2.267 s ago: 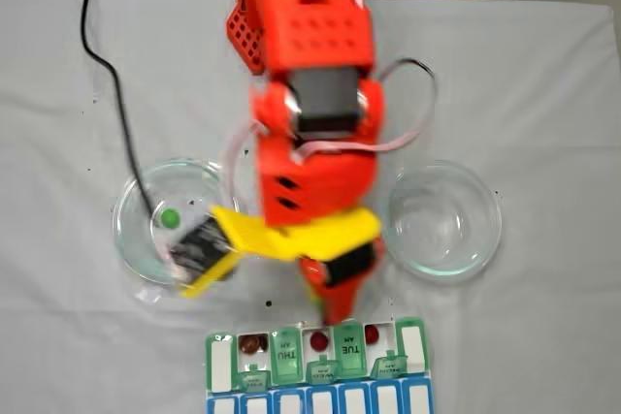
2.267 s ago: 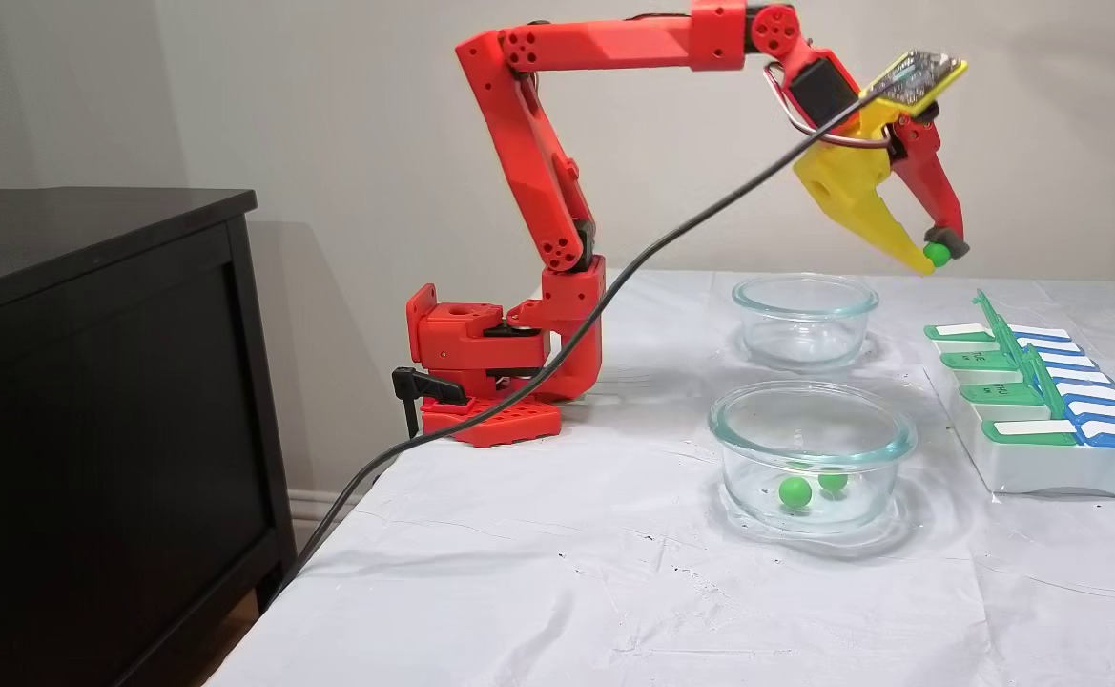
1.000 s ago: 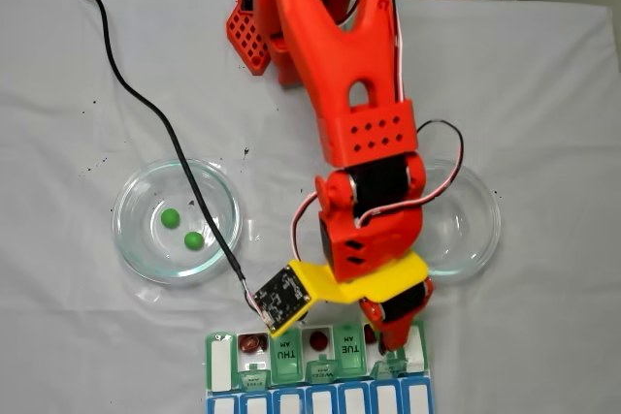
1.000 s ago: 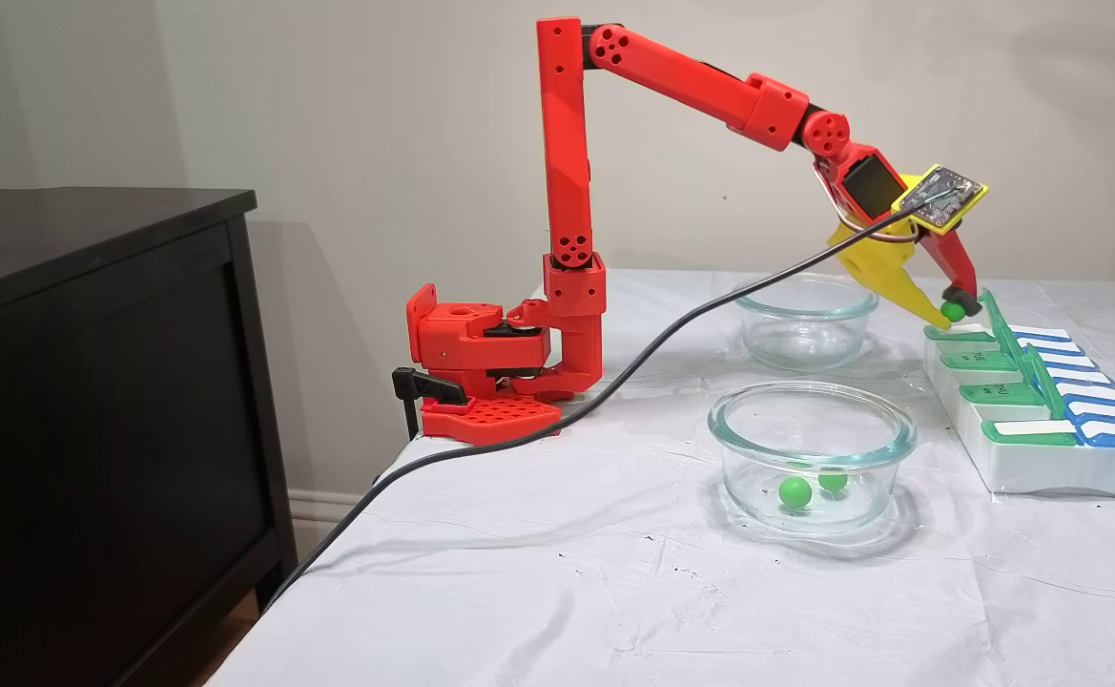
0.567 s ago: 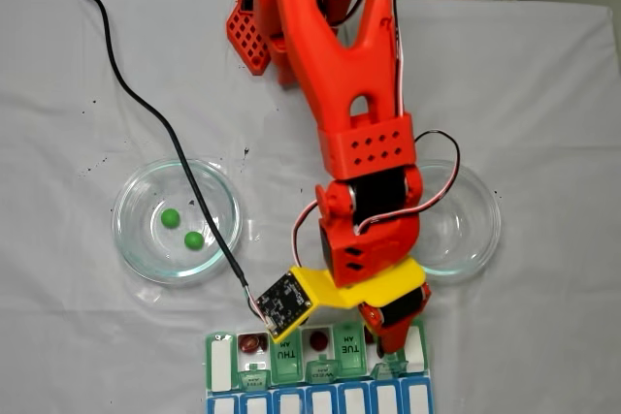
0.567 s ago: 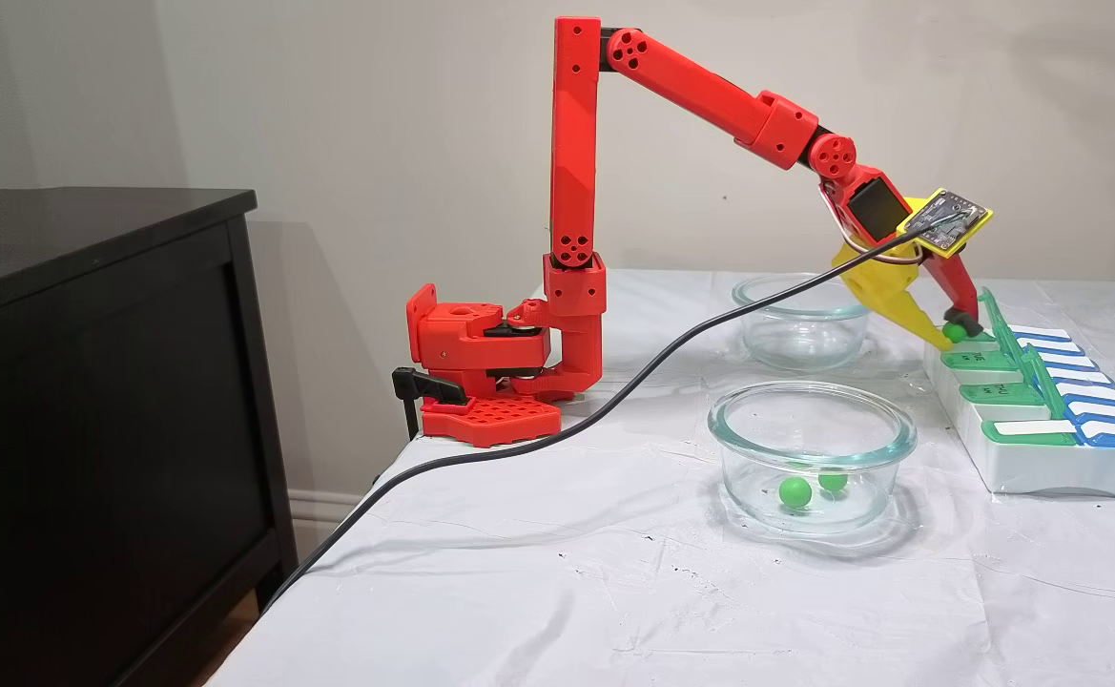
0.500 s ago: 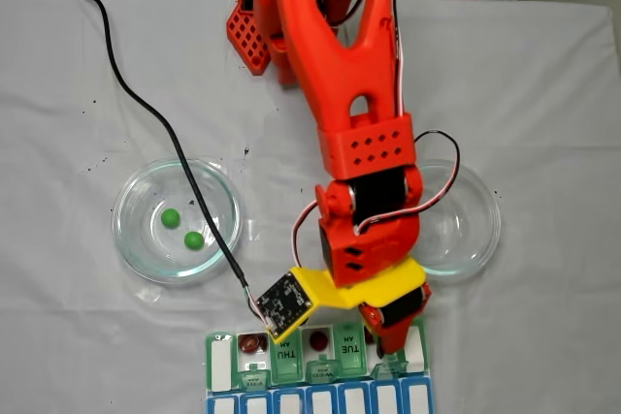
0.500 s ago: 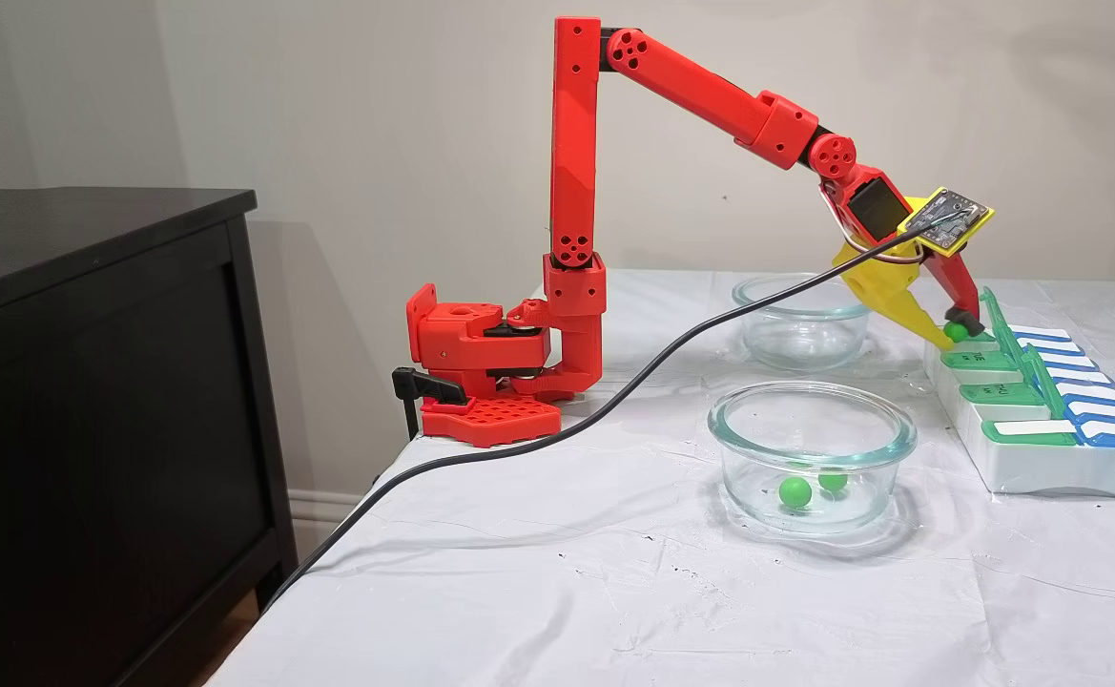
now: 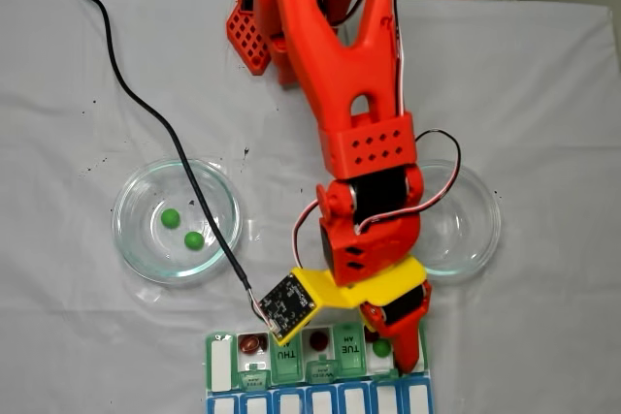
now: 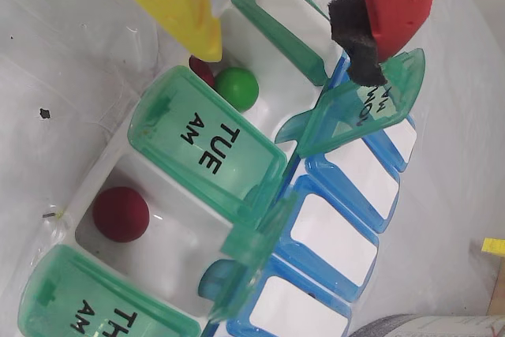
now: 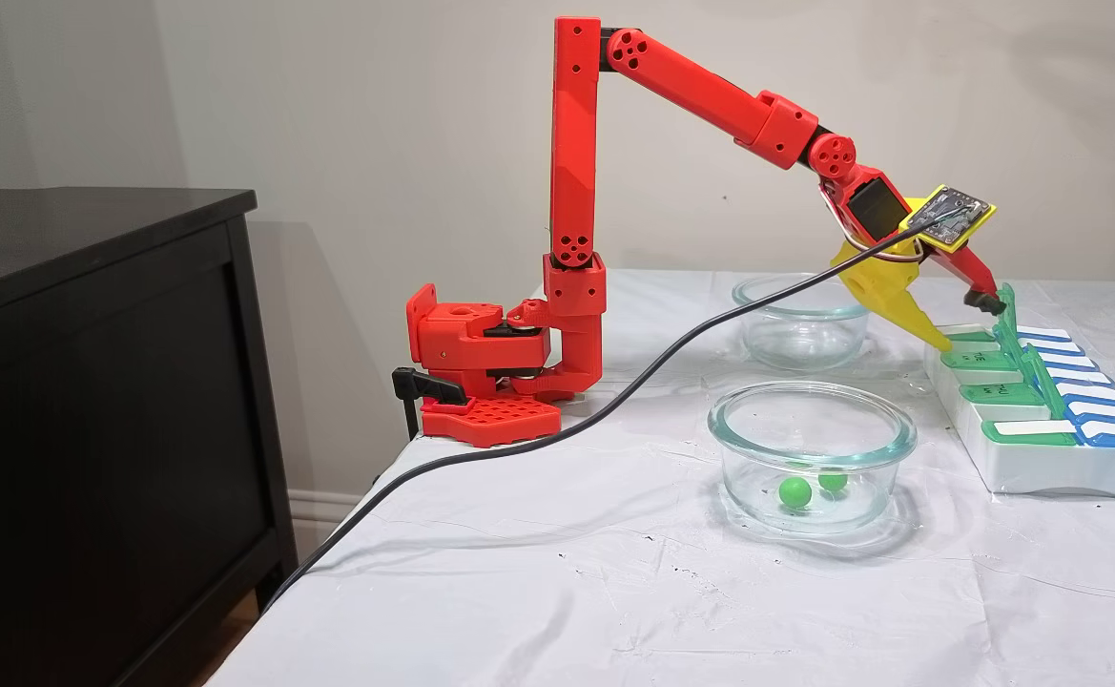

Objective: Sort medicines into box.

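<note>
Our white-clothed surface (image 11: 557,592): two glass dishes (image 9: 177,220) (image 9: 456,220) mid-surface, pill organizer (image 9: 320,370) at one edge, arm base (image 11: 485,372) opposite.

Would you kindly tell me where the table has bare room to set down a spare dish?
Bare cloth lies below the dish with green balls, and more right of the empty dish. It is crowded between the dishes, where the tool hangs open over the pill box.

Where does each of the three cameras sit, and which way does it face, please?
A fixed view: above the table, looking down; red arm over the pill organizer.
Wrist view: on the hand, looking into open compartments; fingers show.
Another fixed view: table-side, level; whole arm and base.
Shared: the green ball beside a dark red ball.
</note>
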Robot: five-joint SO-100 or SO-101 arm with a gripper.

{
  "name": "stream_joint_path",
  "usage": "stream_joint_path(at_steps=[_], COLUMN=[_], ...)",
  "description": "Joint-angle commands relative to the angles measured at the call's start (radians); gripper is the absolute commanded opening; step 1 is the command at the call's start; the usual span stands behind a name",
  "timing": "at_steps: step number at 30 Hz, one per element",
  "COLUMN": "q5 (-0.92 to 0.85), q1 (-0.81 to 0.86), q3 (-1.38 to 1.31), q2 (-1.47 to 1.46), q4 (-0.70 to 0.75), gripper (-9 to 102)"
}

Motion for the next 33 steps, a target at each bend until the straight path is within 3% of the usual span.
stream_joint_path(at_steps=[1, 5, 7, 11, 15, 17, 23, 33], q5=[-0.006, 0.002, 0.006, -0.080, -0.287, -0.508, -0.715, -1.169], q1=[0.005, 0.023, 0.037, 0.072, 0.149, 0.202, 0.476, 0.704], q3=[-0.014, -0.044, -0.095, -0.137, -0.295, -0.368, -0.397, -0.416], q2=[0.140, 0.262, 0.330, 0.462, 0.474, 0.431, 0.407, 0.199], q4=[0.035, 0.186, 0.327, 0.471, 0.796, 0.991, 1.032, 1.112], gripper=[18, 0, 0, 0, 0, 0, 0, 0])
